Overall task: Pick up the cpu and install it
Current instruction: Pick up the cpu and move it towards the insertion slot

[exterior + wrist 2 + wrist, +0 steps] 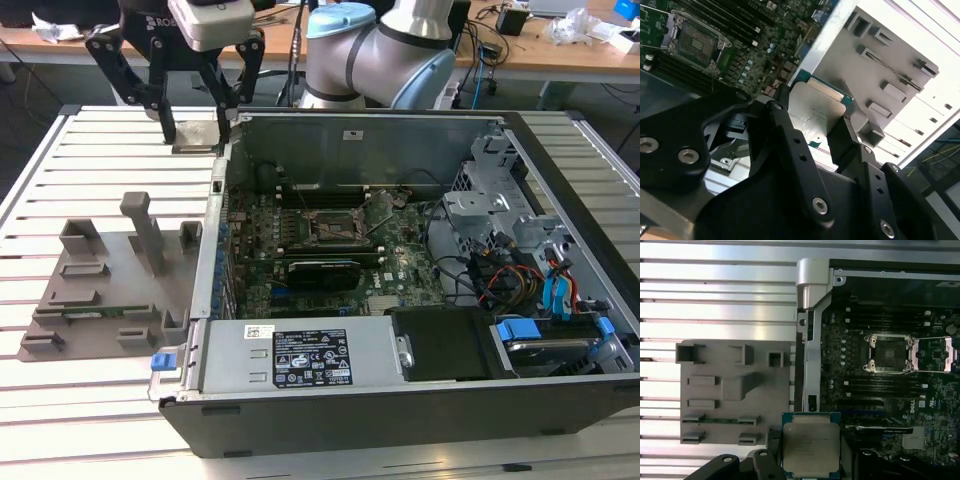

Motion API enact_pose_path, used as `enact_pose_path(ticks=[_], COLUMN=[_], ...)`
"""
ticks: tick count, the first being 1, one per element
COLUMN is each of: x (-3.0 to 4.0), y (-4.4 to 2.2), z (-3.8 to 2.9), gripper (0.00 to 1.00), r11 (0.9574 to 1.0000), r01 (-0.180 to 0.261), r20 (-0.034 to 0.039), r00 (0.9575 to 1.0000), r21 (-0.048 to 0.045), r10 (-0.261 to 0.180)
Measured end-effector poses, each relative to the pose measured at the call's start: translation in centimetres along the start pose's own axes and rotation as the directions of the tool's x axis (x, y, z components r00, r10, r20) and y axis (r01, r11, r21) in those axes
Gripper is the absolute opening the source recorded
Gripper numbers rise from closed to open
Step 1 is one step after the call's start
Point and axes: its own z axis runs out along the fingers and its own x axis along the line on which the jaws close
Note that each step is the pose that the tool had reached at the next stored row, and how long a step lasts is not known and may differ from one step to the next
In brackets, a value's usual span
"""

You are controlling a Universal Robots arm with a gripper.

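Gripper [811, 121] jaws clamp the cpu [817, 107] by its edges, upper left of the exterior view; its etched print cannot be read.

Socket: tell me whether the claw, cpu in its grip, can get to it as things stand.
Probably yes. The claw holds the cpu beside the open case. The socket looks uncovered, with nothing above it to block the way down.

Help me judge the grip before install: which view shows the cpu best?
The first wrist view: the cpu faces the camera, silvery top and green edge plain. The second wrist view shows it slanted, partly hidden by the gripper clamping it. The exterior view shows it as a small grey plate between the fingers.
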Motion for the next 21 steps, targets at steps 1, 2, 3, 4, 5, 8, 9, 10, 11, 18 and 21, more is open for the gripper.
enact_pose_path(ticks=[1, 2, 3, 4, 5, 8, 9, 10, 11, 18, 21], x=[-0.36, -0.80, -1.14, -1.50, -1.87, -3.42, -3.61, -3.82, -3.99, -5.22, -5.85], y=[0.15, 0.37, 0.56, 0.76, 0.96, 1.70, 1.78, 1.85, 1.91, 2.14, 2.22], z=[0.15, 0.38, 0.55, 0.76, 0.95, 1.89, 2.05, 2.22, 2.38, 3.38, 3.90], gripper=[0.55, 0.55, 0.55, 0.55, 0.55, 0.55, 0.55, 0.55, 0.55, 0.55, 0.55], r11=[1.0000, 1.0000, 1.0000, 1.0000, 1.0000, 1.0000, 1.0000, 1.0000, 1.0000, 0.9999, 0.9999], r01=[0.000, 0.000, 0.000, 0.000, 0.000, 0.000, 0.000, 0.000, 0.000, 0.000, 0.000], r20=[-0.0003, -0.0003, -0.0007, -0.0008, -0.0010, -0.0018, -0.0019, -0.0020, -0.0021, -0.0020, -0.0020], r00=[1.0000, 1.0000, 1.0000, 1.0000, 1.0000, 1.0000, 1.0000, 1.0000, 1.0000, 1.0000, 1.0000], r21=[0.0006, 0.0015, 0.0024, 0.0031, 0.0038, 0.0072, 0.0078, 0.0088, 0.0096, 0.0109, 0.0112], r10=[0.000, 0.000, 0.000, 0.000, 0.000, 0.000, 0.000, 0.000, 0.000, 0.000, 0.000])
